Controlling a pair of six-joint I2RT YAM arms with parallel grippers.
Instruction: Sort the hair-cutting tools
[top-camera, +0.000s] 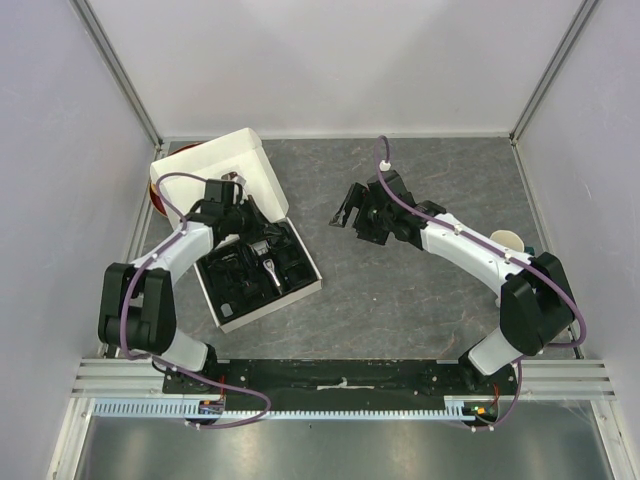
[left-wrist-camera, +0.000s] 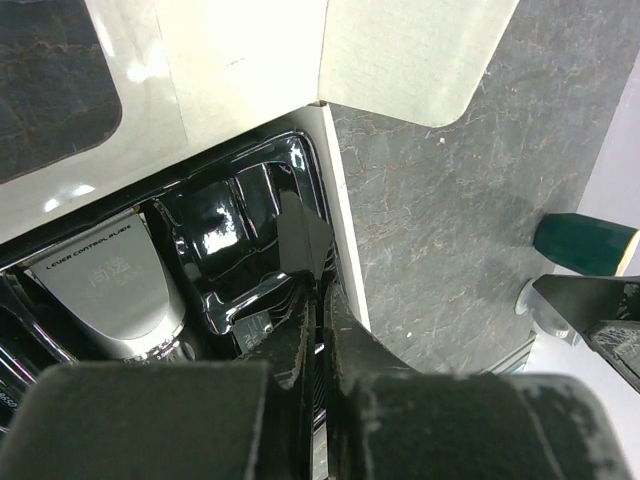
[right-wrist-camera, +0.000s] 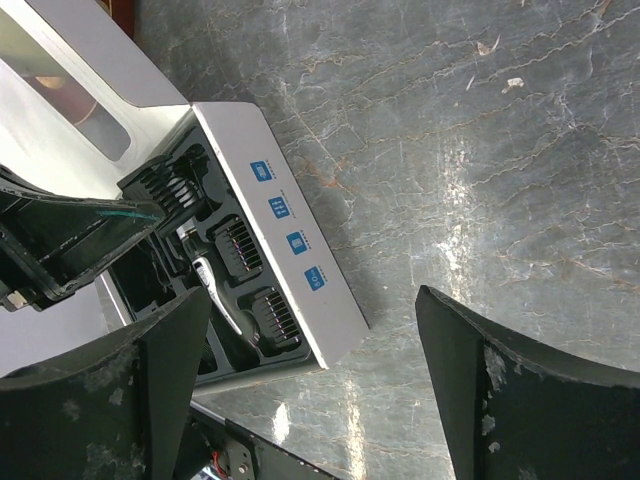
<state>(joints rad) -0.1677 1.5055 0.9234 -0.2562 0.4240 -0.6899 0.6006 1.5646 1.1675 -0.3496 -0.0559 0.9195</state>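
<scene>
While left end effector (left-wrist-camera: 318, 292) sits clenched in tray (left-wrist-camera: 228, 205) | right end effector (right-wrist-camera: 315, 385) released above table (top-camera: 400, 300) | cup (top-camera: 508, 240) rightward

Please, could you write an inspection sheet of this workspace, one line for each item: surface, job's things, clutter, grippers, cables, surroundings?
Surface: grey stone-look table, no spill seen.
Job's things: clipper and comb guards lie in the black tray of the open white box.
Clutter: a cup at the right edge; a red item behind the box, mostly hidden.
Grippers: left gripper over the tray, fingers shut; right gripper over bare table beside the box, fingers open, empty.
Cables: purple cables follow the arms; none lies on the table.
Surroundings: pale walls, metal frame posts; nothing else seen.
</scene>
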